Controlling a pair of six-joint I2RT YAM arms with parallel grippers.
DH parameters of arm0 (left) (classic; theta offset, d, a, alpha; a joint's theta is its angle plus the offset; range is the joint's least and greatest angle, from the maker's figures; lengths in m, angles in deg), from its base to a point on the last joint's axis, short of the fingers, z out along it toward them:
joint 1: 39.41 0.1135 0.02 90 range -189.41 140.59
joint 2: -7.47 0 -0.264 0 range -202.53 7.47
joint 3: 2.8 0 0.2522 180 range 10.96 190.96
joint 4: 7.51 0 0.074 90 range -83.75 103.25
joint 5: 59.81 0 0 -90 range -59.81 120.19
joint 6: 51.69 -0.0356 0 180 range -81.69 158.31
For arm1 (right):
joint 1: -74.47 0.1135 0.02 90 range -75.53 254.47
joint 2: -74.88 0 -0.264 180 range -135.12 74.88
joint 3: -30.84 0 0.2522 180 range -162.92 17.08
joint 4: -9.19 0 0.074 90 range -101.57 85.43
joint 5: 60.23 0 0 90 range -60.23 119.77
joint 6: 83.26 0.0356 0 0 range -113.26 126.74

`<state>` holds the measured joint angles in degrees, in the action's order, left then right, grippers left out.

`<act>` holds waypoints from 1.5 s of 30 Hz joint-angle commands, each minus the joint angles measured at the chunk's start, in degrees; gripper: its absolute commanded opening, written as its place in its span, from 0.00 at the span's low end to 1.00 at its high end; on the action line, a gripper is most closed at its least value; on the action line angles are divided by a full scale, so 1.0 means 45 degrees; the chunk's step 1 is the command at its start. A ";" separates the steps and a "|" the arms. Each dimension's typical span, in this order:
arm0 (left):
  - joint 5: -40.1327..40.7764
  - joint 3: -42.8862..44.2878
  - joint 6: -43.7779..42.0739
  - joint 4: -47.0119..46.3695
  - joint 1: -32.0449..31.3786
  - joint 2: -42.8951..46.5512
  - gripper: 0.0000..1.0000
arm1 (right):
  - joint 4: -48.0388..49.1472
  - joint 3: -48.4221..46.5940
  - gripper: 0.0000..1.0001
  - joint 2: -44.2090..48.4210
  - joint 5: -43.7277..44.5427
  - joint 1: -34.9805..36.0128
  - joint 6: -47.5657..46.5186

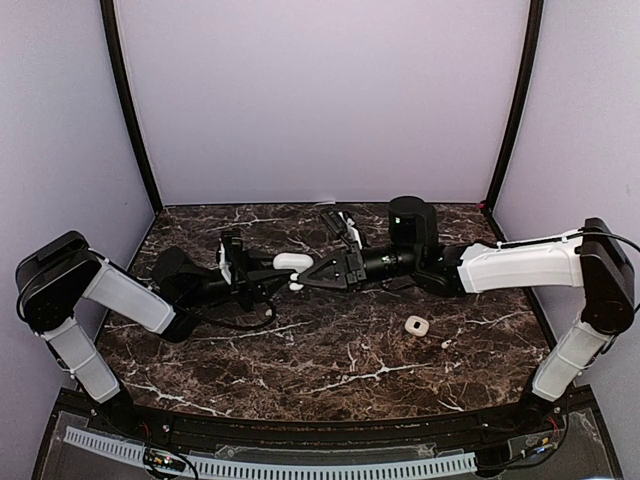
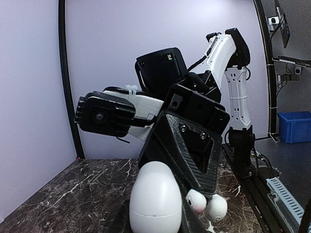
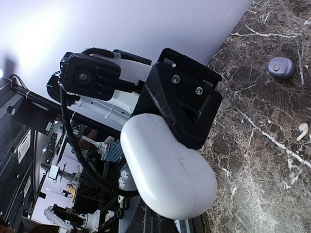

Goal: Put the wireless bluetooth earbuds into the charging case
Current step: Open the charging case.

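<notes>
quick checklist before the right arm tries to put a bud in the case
1. left gripper clamped on white case: ok.
2. case lid open: not ok, it looks closed in both wrist views.
3. right gripper shut, two white buds at its tip; held or not: cannot tell.
4. loose white earbud on the table, visible to the right wrist camera: ok.
5. rounded piece lies apart from both arms: ok.

The table (image 1: 330, 380) looks like polished, white-veined dark marble. The charging case (image 3: 167, 167) is smooth, glossy white plastic; the gripper fingers (image 3: 182, 104) are matt black plastic.
</notes>
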<state>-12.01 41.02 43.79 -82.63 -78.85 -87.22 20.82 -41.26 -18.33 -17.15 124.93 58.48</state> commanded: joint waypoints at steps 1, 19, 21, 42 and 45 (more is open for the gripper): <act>-0.0369 0.0153 -0.0254 -0.0318 -0.0067 0.0159 0.00 | 0.1399 0.0285 0.00 0.0255 0.0025 -0.0184 0.0332; -0.1169 0.0114 -0.0796 0.0225 -0.0184 0.0377 0.00 | 0.1993 0.0587 0.00 0.0987 0.0619 -0.0742 0.0873; -0.1077 0.0099 -0.0656 0.0230 -0.0181 0.0356 0.00 | 0.1659 0.0566 0.00 0.1094 0.0903 -0.0801 0.0794; 0.2049 -0.0371 -0.0825 -0.0776 -0.0191 -0.0366 0.00 | 0.0429 0.1469 0.00 0.2291 0.2547 -0.1045 0.4648; 0.2025 -0.0264 -0.0912 -0.0971 -0.0191 -0.0585 0.00 | -0.0096 0.1594 0.00 0.2588 0.3277 -0.0944 0.5973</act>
<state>-4.62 40.04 41.47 -83.02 -79.48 -88.86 21.02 -35.34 -9.01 -7.11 120.42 75.40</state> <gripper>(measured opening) 0.268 0.006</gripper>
